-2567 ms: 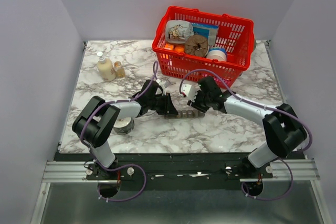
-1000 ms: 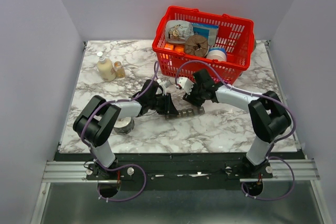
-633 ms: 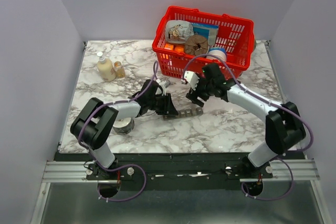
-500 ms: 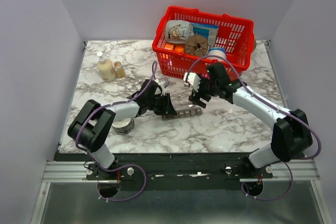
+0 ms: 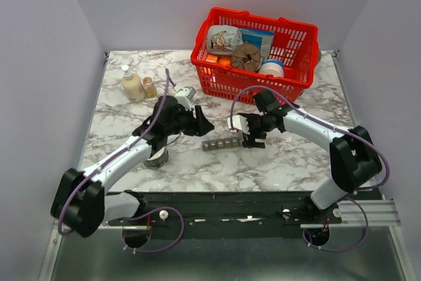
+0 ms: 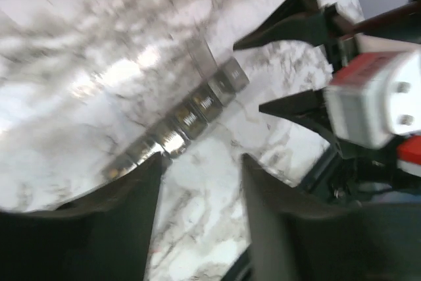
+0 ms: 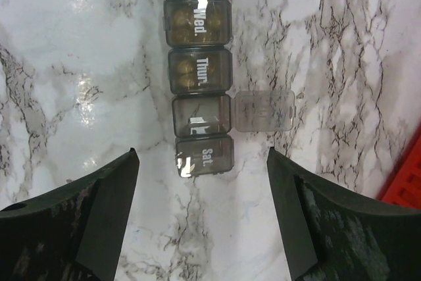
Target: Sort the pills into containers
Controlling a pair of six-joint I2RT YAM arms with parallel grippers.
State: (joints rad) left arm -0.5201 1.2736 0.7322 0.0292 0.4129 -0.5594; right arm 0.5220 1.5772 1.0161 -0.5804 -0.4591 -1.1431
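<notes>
The containers [image 5: 222, 143] lie in front of the red basket [image 5: 283, 37], on the side nearer the arms. Brown pills [image 7: 187, 78] sit in the Wed. and Thur. boxes. The next box has its lid [image 7: 264, 110] flipped open (glare hides the inside). The Sat. box [image 7: 204, 146] looks empty, so there is more to fill. The right claw [image 7: 202, 156] and the left claw [image 6: 202, 162], both in front of the basket too, are spread open and hold nothing.

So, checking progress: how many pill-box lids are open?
1: the compartment between Thur. and Sat., its clear lid flipped out sideways. Compartments past the right wrist view's top edge are hidden.
</notes>
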